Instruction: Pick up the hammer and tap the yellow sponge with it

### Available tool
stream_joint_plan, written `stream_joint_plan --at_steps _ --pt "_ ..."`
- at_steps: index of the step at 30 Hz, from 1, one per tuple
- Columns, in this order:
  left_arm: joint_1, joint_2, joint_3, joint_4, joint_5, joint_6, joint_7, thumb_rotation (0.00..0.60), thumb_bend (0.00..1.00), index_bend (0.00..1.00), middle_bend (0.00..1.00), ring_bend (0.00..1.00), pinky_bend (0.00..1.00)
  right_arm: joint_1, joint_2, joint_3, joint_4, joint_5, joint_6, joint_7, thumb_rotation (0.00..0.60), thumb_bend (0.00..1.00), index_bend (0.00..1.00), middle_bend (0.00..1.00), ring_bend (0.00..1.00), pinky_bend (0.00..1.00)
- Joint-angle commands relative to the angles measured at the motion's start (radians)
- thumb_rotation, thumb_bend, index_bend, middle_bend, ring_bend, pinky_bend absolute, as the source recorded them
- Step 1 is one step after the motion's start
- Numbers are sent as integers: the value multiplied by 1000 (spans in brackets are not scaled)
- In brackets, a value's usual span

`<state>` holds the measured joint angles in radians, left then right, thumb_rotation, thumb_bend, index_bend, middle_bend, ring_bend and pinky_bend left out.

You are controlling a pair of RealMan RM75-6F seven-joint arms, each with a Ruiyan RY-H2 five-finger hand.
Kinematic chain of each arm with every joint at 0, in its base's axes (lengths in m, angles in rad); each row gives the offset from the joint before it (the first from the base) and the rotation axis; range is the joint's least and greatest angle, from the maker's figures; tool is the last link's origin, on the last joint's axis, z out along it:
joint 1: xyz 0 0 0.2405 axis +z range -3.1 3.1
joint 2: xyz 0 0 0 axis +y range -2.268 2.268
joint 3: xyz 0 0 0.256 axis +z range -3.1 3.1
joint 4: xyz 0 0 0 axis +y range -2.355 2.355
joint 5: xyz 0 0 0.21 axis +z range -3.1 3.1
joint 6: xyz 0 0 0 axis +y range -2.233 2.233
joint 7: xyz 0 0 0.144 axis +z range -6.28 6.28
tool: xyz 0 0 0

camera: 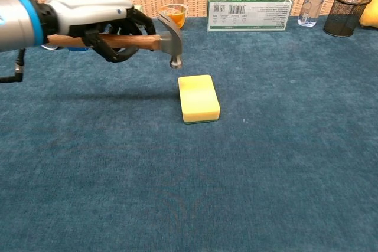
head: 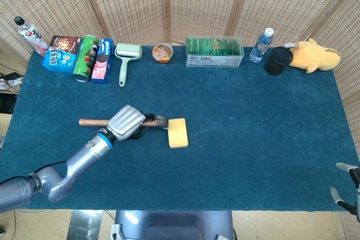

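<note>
My left hand [head: 127, 122] [camera: 109, 28] grips a wooden-handled hammer [head: 94, 122] [camera: 144, 42] and holds it level in the air. Its steel head [camera: 170, 38] hangs just above the far-left corner of the yellow sponge [head: 178, 132] [camera: 198, 98], not touching it in the chest view. The sponge lies flat on the blue tablecloth at mid-table. My right hand [head: 350, 186] shows only at the lower right corner of the head view, over the table's near right corner, its fingers apart and holding nothing.
Along the far edge stand a bottle [head: 31, 35], snack boxes [head: 59, 52], a green can [head: 85, 58], a lint roller [head: 125, 60], a cup [head: 162, 52], a green box [head: 214, 51], a water bottle [head: 260, 44], a black mesh cup [head: 278, 60] and a yellow plush [head: 313, 55].
</note>
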<state>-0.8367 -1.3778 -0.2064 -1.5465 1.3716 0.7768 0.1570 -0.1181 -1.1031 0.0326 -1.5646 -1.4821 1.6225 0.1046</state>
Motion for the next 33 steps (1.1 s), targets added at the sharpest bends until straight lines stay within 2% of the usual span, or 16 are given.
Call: stream_joint_plan --at_steps 1,9,12,25,33 --pt "-33 -29 -5 32 -15 -21 27 600 747 693 727 698 792 -4 -3 2 5 5 1 7 600 330 275 324 345 392" --pt "-63 -105 -14 84 -26 20 38 600 743 694 727 698 792 -6 -8 7 19 21 -10 20 600 331 275 325 348 392" --pt "-64 -141 -15 97 -35 37 1 600 731 694 728 698 791 -9 -9 9 25 26 -12 25 600 331 275 325 347 392" --pt "-42 -152 -28 79 -119 52 -124 600 717 694 728 698 792 -8 -8 13 24 26 -19 19 600 330 275 326 347 392" --pt "-38 -141 -30 54 -195 3 -181 600 716 694 727 698 791 -10 -8 16 19 30 -18 11 600 330 275 326 347 392"
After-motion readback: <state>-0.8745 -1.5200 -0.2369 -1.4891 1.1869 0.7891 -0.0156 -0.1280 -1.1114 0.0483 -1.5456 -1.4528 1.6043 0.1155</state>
